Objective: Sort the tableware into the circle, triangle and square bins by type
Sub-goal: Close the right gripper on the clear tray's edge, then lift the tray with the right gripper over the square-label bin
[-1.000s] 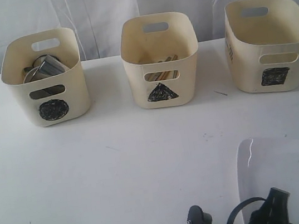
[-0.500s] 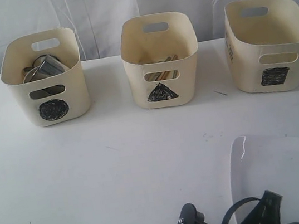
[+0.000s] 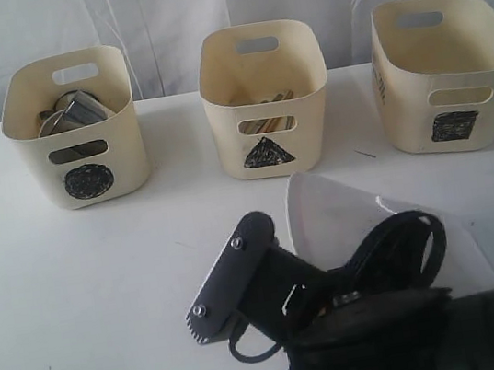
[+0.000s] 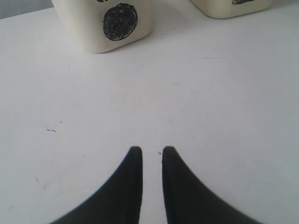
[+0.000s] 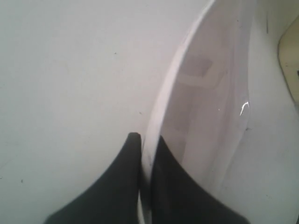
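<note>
Nearest, the black right arm (image 3: pixel 342 320) reaches in over the white counter (image 3: pixel 80 312). The right jaws are clamped tight on the rim of the large white square plate (image 3: pixel 334 209), which is held tilted. The left jaws hang over the counter with a narrow gap between them, holding nothing, well short of the circle-marked cream plastic bin (image 4: pixel 117 23). Along the back the three bins stand in a row. The circle bin, on the left, holds steel mugs (image 3: pixel 78 111). The triangle-marked bin (image 3: pixel 264 99), in the middle, shows wooden chopsticks (image 3: pixel 266 125) through its slot. The square-marked bin (image 3: pixel 449 71) is on the right.
</note>
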Robot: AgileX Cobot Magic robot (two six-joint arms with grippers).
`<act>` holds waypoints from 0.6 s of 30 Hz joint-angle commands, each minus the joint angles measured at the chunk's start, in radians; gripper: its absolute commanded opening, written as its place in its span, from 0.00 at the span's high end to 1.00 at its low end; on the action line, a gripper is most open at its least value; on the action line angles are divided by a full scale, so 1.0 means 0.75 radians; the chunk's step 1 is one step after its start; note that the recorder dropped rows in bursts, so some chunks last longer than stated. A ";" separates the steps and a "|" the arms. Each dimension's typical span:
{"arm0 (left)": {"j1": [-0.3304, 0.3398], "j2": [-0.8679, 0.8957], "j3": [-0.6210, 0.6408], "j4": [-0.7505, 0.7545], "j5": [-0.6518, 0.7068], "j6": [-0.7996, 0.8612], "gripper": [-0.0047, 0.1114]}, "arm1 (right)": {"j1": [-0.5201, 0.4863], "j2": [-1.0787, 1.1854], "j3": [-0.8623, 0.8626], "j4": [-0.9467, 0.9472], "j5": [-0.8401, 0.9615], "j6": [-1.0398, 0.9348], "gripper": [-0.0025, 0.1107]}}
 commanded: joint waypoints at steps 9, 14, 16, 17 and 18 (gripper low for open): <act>0.004 -0.007 0.006 0.001 -0.005 0.005 0.77 | -0.002 -0.262 -0.115 -0.197 0.166 0.067 0.98; 0.004 -0.007 0.006 0.001 -0.005 0.005 0.77 | -0.002 -0.373 -0.147 -0.249 0.177 0.085 0.98; 0.004 -0.007 0.006 0.001 -0.005 0.005 0.77 | -0.002 -0.431 -0.158 -0.262 0.162 0.088 0.98; 0.004 -0.007 0.006 0.001 -0.005 0.005 0.77 | -0.002 -0.446 -0.159 -0.272 0.152 0.091 0.98; 0.004 -0.007 0.006 0.001 -0.005 0.005 0.77 | -0.002 -0.482 -0.161 -0.298 0.143 0.094 0.98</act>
